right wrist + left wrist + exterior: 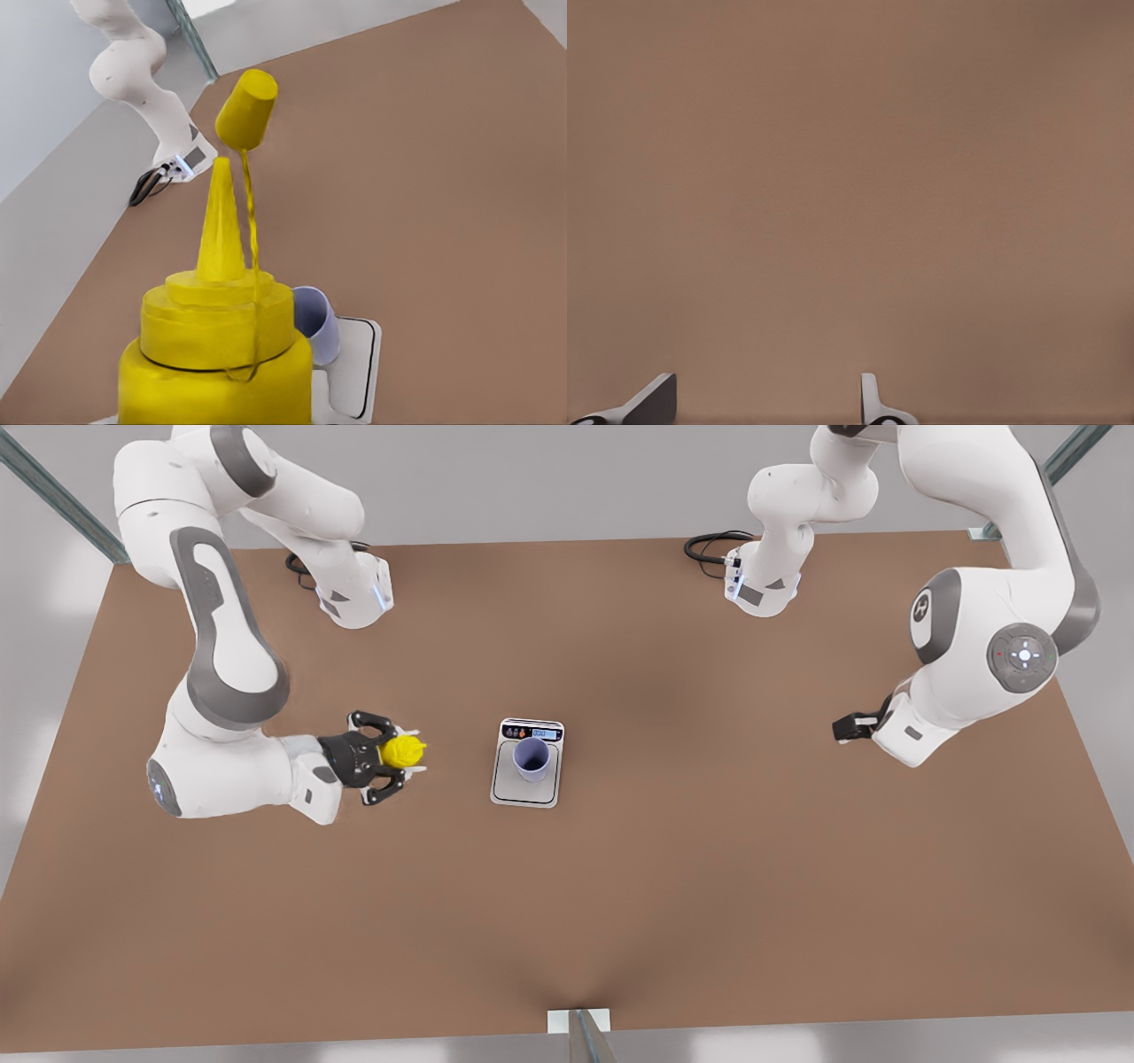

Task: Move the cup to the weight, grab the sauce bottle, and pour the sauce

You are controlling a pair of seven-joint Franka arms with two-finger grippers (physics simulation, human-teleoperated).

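Note:
The lavender-blue cup (532, 759) stands upright on the plate of the weight (527, 792), a flat silver-grey scale at mid-table. At the front view's left, my right gripper (396, 754) is shut on the yellow sauce bottle (403, 750), a short way from the scale. In the right wrist view the sauce bottle (217, 345) shows its pointed nozzle, with its cap (246, 108) off and dangling on a strap. Beyond it are the cup (317, 323) and the weight (356, 372). My left gripper (846, 729) waits at the front view's right, and in the left wrist view it (762, 409) is open over bare table.
The brown table (673, 886) is wide, with both arm bases (354, 598) (762, 584) and their cables at its far edge. A metal post (580, 1032) stands at the near edge.

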